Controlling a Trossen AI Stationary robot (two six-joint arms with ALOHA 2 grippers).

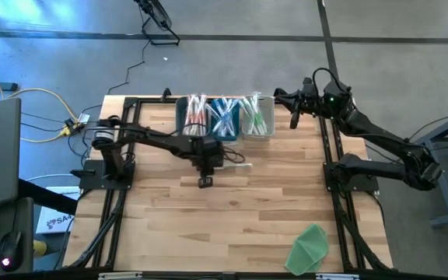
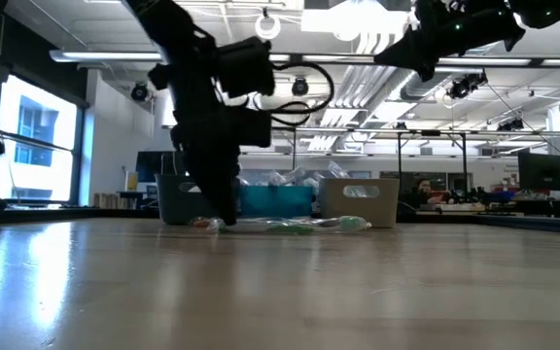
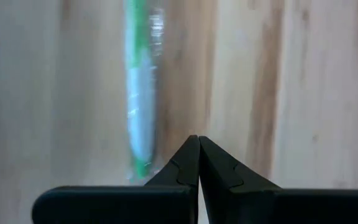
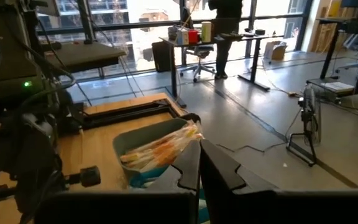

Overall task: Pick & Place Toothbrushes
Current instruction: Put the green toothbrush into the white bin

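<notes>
— Toothbrushes (image 1: 224, 115) mostly sorted in three bins along the far edge: dark bin (image 1: 192, 117) with pink ones, blue bin (image 1: 224, 118) in the middle, clear bin (image 1: 257, 117) with green ones.

— And loose ones?

— Green toothbrush (image 3: 140, 93) flat on the table (image 1: 232, 225), just in front of the bins, beside the left gripper (image 1: 205, 181). Seen low across the table as a pale green streak (image 2: 295, 226) before the bins.

— Left claw?

— Clenched tight, tips pressed together, holding nothing, low over the wood. Brush just to one side of the tips, long axis running straight away from them, roughly in line with the fingers, not across.

— So the coming move?

— Probably spread the jaws, shift sideways over the handle, perhaps turn the wrist to cross it. Left arm clearly nearer.

— Right side?

— Right gripper (image 1: 295, 117) raised beside the clear bin near the far right corner, clenched too, empty.

— Room?

— Plenty of bare wood toward the near edge; bins close behind the brush. Green cloth (image 1: 309, 247) well apart, near right corner.
</notes>
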